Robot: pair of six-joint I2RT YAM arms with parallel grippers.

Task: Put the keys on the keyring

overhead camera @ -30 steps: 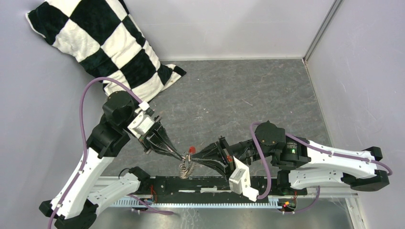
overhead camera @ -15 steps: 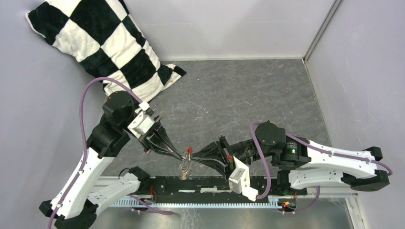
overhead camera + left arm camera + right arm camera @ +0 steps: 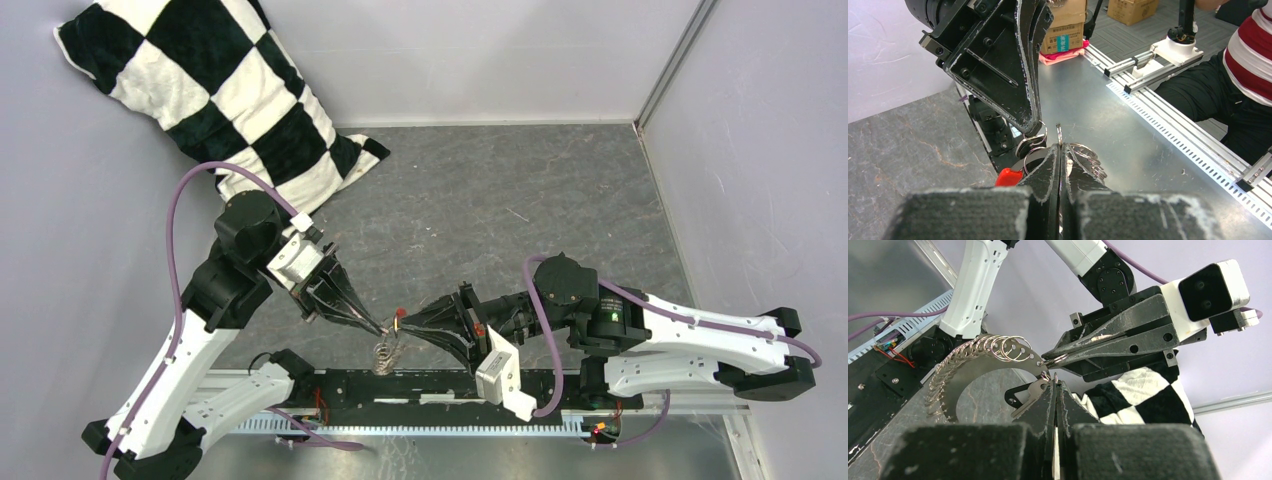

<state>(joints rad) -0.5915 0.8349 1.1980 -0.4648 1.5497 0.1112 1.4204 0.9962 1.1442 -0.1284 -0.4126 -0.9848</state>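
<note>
Here, near the front edge of the mottled grey stone-look mat (image 3: 520,190), the black, wedge-shaped left gripper (image 3: 381,327) and right gripper (image 3: 402,322) meet tip to tip. The keyring (image 3: 387,352) hangs just below them as a small silvery cluster, and its glossy red tag (image 3: 399,311) sits above the tips. A plush black-and-white chequered cushion (image 3: 200,80) leans in the far-left corner.

Right wrist view: only here does the keyring (image 3: 975,369) show its form, a flat, curved band of dull metal with pierced holes. Along its outer edge it carries a dense row of thin wire rings (image 3: 998,347). The left gripper (image 3: 1045,360), jaws pressed together, pinches the band's near end. A small silvery key (image 3: 1029,394) dangles just below that end, touching the right gripper (image 3: 1054,385). The right gripper's scuffed fingers are pressed together with a sliver of bright metal between the tips. Which piece that sliver belongs to cannot be told.

Left wrist view: the left gripper (image 3: 1060,147) is pressed onto a thin upright metal edge. The wire rings (image 3: 1085,152) fan out to its right and the red tag (image 3: 1009,177) lies to its left. The right gripper (image 3: 1036,129) points down onto the same spot. Beyond the brushed metal bench (image 3: 1108,115), a seated person (image 3: 1253,55) in a striped shirt appears in this view alone.
</note>
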